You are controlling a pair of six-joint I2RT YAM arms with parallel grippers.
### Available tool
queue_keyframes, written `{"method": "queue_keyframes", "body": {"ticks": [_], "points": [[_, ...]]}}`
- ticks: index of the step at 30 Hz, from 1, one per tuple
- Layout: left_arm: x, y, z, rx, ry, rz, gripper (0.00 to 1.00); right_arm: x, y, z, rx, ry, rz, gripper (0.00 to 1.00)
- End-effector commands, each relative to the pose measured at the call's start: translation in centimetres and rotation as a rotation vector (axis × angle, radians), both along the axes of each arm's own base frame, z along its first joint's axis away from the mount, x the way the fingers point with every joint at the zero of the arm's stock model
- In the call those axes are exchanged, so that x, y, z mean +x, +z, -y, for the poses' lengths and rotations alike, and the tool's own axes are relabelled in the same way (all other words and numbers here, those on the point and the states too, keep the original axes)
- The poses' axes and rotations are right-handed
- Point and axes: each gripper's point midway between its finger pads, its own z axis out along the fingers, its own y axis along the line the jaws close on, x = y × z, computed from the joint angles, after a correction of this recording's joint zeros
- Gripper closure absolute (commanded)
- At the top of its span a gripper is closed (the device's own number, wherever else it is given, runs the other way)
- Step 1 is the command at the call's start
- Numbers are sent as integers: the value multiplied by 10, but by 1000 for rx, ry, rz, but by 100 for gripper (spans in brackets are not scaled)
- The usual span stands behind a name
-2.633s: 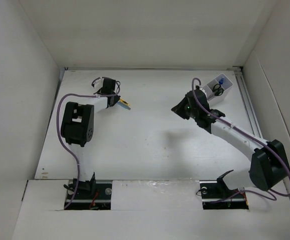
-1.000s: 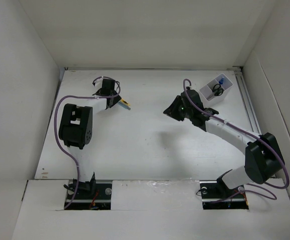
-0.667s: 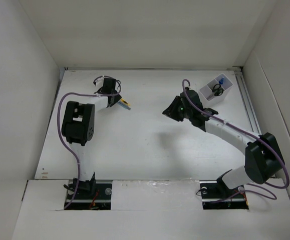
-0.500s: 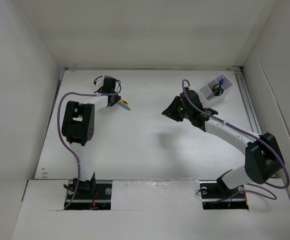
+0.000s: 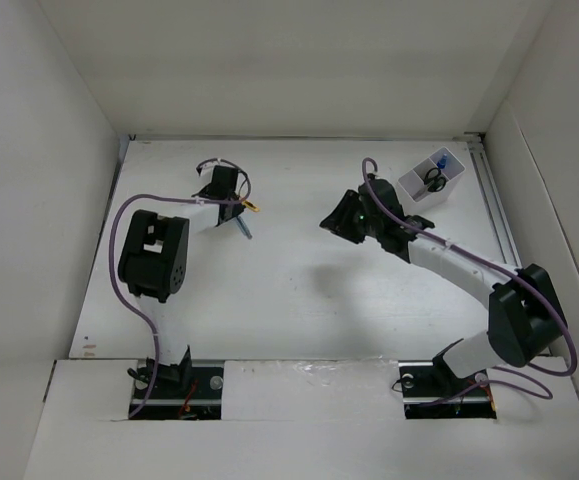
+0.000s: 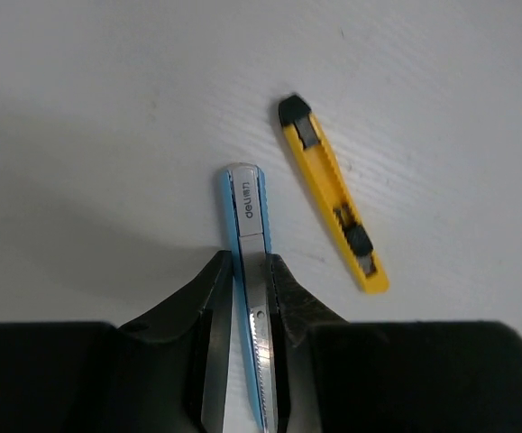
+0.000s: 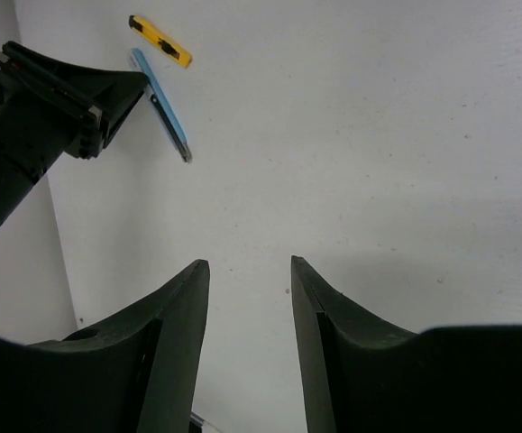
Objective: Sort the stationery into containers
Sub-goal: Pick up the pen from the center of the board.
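Currently L gripper [image 6: 245, 275] is clamped on blue cutter [image 6: 245, 203], whose free end points to 12 in my wrist cam. That's approx 11 o'clock on the table [image 5: 299, 290] in top view. Yellow cutter [image 6: 331, 189] lies flat just beside it at 2 o'clock, not touching. R gripper [image 7: 247, 280] is wide, nothing btwn fingers, near mid-table. Box [image 5: 416, 183] sits at 2 o'clock w/ scissors [image 5: 434, 181] and blue-capped bottle [image 5: 441, 160] inside.

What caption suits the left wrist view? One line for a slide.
Left gripper clamped on a blue utility knife; a yellow utility knife lies apart beside it on the white table.
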Motion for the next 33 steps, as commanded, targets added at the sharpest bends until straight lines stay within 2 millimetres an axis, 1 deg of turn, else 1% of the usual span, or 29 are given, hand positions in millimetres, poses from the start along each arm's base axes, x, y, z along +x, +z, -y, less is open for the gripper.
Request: {"method": "queue_keyframes", "body": {"ticks": [1,2,5,6,7,8,9,11,12,14,15,16,17,18,19,20,21,22,23,24,25,26,27,28,29,30,31,32,33], "points": [[-34,-6,11,16,-135,-45,100,8,23,-18,41,40,59,52],[-35,3,25,-8,-185,-12,100,10,18,-17,31,32,53,52],[-55,1,48,20,-279,-11,100,11,14,-17,26,32,45,51],[-63,-2,61,22,-312,-20,100,11,14,-17,26,32,45,51],[-68,0,66,24,-342,-18,100,12,14,-15,20,22,49,51],[-75,-6,70,22,-359,-35,100,12,14,-15,20,22,49,50],[-74,3,75,4,-381,-6,100,14,12,-17,17,22,45,50],[-85,3,83,-24,-420,-1,100,16,7,-21,23,27,26,49],[-83,15,90,-55,-442,39,100,17,9,-21,28,27,34,49],[-85,22,94,-78,-461,56,100,18,2,-25,35,29,16,48],[-86,22,96,-86,-470,54,100,20,7,-24,49,33,18,46],[-86,28,100,-96,-492,73,100,19,3,-29,65,47,0,45],[-90,29,100,-103,-500,72,100,24,10,-28,80,46,16,45],[-91,27,101,-111,-508,74,100,24,4,-30,85,46,-6,44],[-90,34,105,-128,-522,94,100,28,6,-33,102,37,-8,42],[-93,31,104,-127,-522,85,100,28,3,-33,117,43,-29,42],[-95,31,107,-139,-535,82,100,34,10,-39,146,51,-9,42],[-97,28,108,-148,-545,82,100,39,0,-38,158,38,-36,41],[-96,36,113,-167,-562,107,100,39,-1,-44,172,63,-43,41],[-100,32,114,-176,-572,101,100,43,1,-49,187,70,-51,41],[-103,34,115,-187,-584,106,100,46,-11,-53,185,79,-70,41],[-103,40,120,-208,-606,123,100,52,-13,-53,199,72,-78,41],[-104,41,122,-215,-613,122,100,48,-19,-59,214,105,-100,41],[-105,43,123,-216,-627,135,100,57,-20,-62,240,116,-102,40],[-108,40,123,-223,-636,131,100,55,-23,-67,254,141,-112,40],[-106,50,129,-242,-656,165,100,55,-19,-73,284,169,-118,40],[-109,47,129,-255,-657,158,100,58,-18,-77,294,180,-111,38],[-110,52,131,-263,-666,166,100,60,-31,-80,288,185,-138,38],[-110,54,133,-270,-674,174,100,61,-34,-82,291,194,-148,36]]}}
